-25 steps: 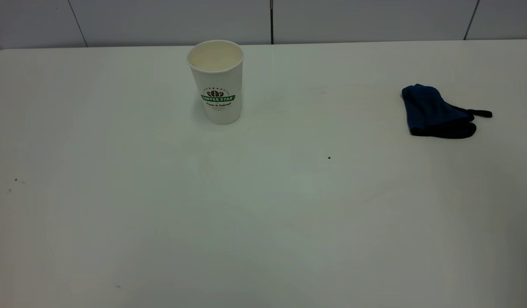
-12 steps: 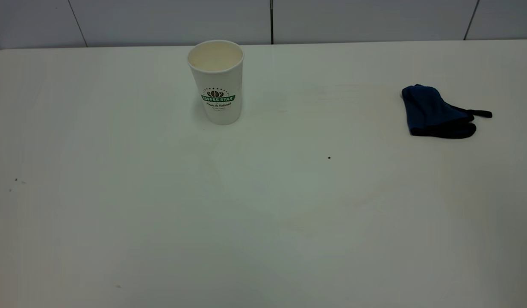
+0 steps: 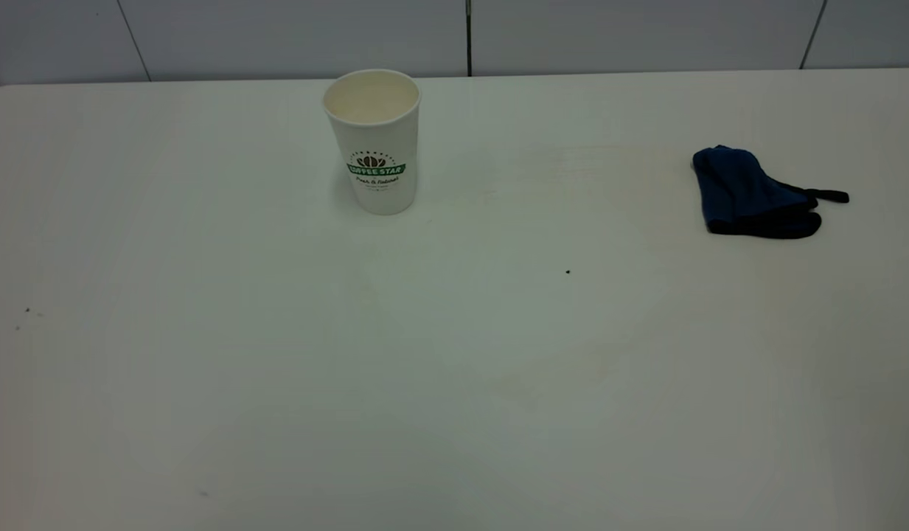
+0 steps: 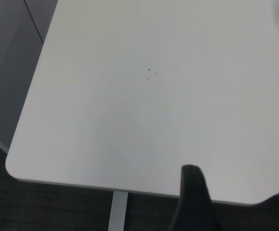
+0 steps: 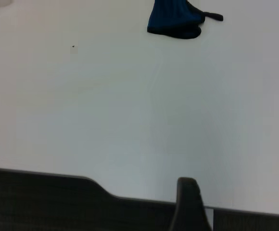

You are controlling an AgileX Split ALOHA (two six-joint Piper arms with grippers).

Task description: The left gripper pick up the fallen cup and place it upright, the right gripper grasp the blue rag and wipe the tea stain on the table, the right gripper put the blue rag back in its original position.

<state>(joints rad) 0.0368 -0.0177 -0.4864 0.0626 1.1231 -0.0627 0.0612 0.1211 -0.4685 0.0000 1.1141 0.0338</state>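
A: Where is the cup sitting?

B: The cup is standing upright toward the far side of the table, left of centre, with its logo facing the camera.

A: And the rag?

B: The blue rag is lying folded, well apart from the cup, toward the right side of the table.

A: Are the grippers holding anything?

B: Only one dark fingertip is showing in the left wrist view and another fingertip in the right, both hanging by the table's edge. I cannot tell whether either gripper is apart or together.
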